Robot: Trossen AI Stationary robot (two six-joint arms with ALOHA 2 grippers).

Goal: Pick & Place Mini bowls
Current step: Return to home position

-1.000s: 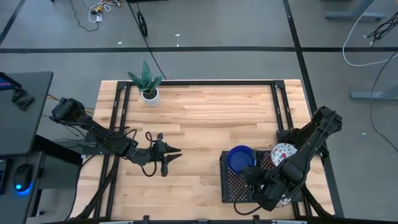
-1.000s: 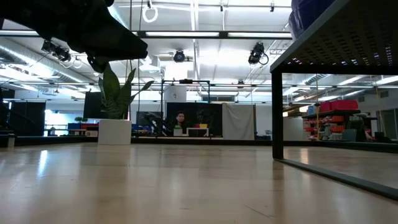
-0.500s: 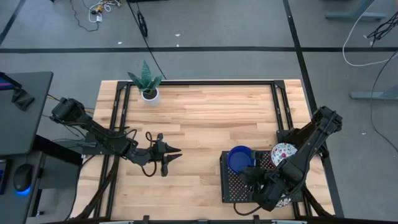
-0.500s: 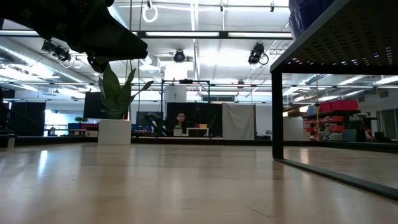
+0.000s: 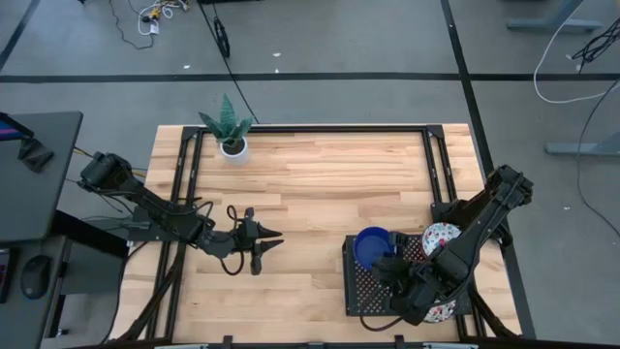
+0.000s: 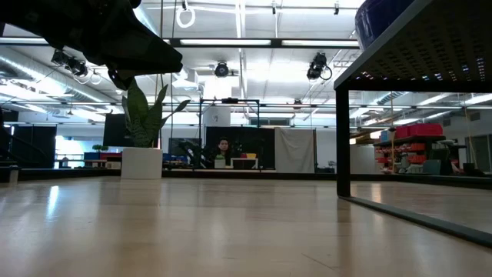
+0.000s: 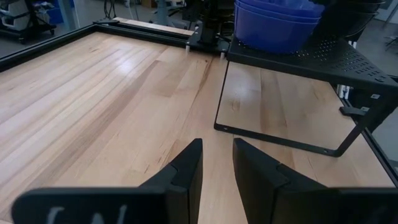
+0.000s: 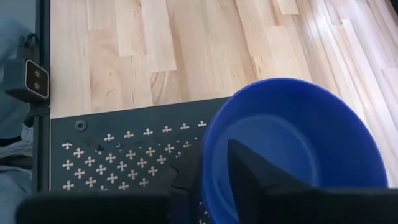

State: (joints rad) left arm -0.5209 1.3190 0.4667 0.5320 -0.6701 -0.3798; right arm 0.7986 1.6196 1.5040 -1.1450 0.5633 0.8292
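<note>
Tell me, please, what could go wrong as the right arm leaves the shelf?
The right gripper sits at the rim of the stacked blue bowls; withdrawing sideways might tip them. They stand near the edge of the black shelf, so a nudge could push them off. The left gripper waits clear, mid-table.

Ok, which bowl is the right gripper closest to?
The blue bowl, at the shelf's left end in the high view. The right gripper is over its rim; the patterned bowl sits farther off.

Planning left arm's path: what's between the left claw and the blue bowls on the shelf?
Between left claw and blue bowls: only bare table, then the shelf edge. Seen in left wrist view.
</note>
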